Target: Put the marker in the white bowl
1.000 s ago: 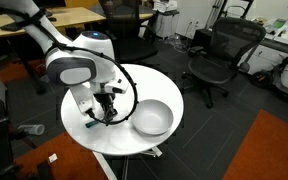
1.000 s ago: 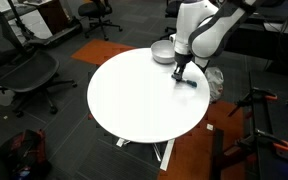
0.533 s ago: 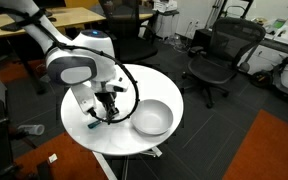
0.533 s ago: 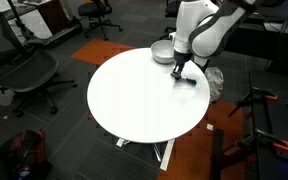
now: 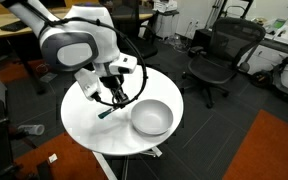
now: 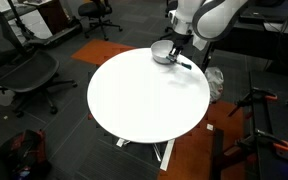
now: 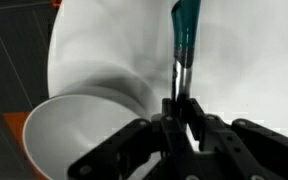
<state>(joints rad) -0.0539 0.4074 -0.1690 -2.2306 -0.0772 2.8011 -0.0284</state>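
Bench: a round white bench (image 5: 84, 125) on a central leg, standing in the middle of an office; also seen in the exterior view (image 6: 134, 100).
Room: dark carpet with an orange patch of floor (image 5: 274, 150). Black mesh office chairs (image 5: 219, 55) stand around, and a wooden desk (image 5: 64, 17) stands behind.
Arm: a white robot arm (image 5: 74, 45) reaches over the bench from the desk side.
White bowl: the white bowl (image 5: 152, 118) sits upright near the bench edge, with nothing in it (image 7: 74, 130).
Fingers: the fingers (image 7: 168, 112) are closed to a narrow gap, pinching the marker's thin end.
Marker: the marker (image 7: 184, 40) is outside the bowl, gripped by the fingers, with its teal body pointing away from them. It hangs tilted over the bench just beside the bowl (image 5: 106, 111). I cannot tell whether its tip touches the surface.
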